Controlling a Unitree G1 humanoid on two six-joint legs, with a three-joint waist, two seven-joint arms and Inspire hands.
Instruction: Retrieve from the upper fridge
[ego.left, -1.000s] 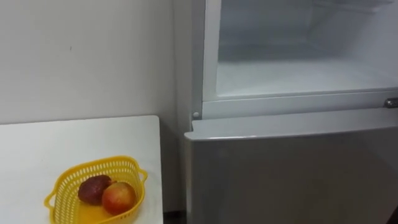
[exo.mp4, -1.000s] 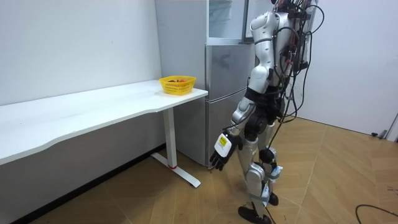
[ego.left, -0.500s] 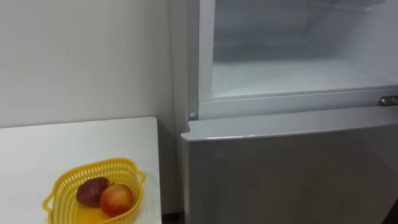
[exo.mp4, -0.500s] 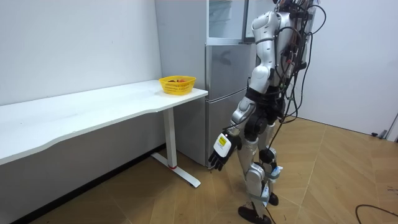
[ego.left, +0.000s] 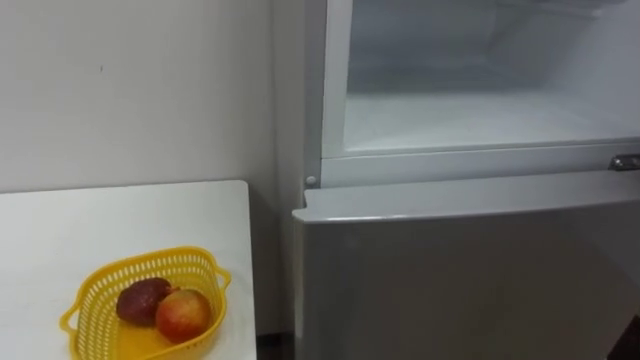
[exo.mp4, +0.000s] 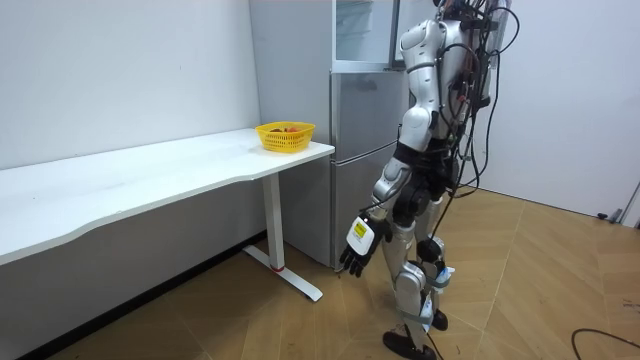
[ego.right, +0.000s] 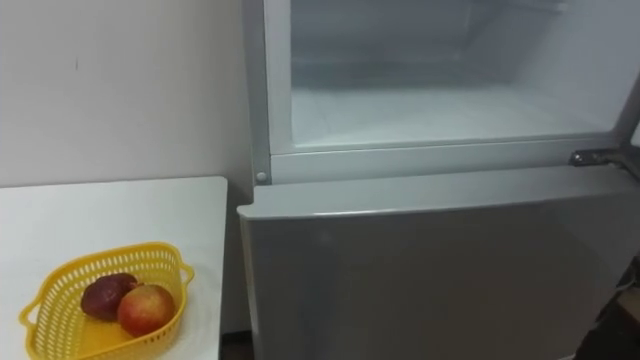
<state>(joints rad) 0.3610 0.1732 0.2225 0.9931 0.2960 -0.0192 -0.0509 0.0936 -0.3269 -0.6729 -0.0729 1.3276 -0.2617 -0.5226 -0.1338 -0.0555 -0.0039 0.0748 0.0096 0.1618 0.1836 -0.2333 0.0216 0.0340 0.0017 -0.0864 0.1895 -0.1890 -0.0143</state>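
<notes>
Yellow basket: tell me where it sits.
The yellow basket sits lower left in the eye views, on the white table close to the fridge, holding a red apple and a darker fruit.

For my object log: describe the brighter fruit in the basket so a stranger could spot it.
Left of the fridge stands a white table with a yellow basket on it. Two fruits lie in it side by side; the apple is the nearer one, red blending to yellow, while its neighbour is dark maroon.
</notes>
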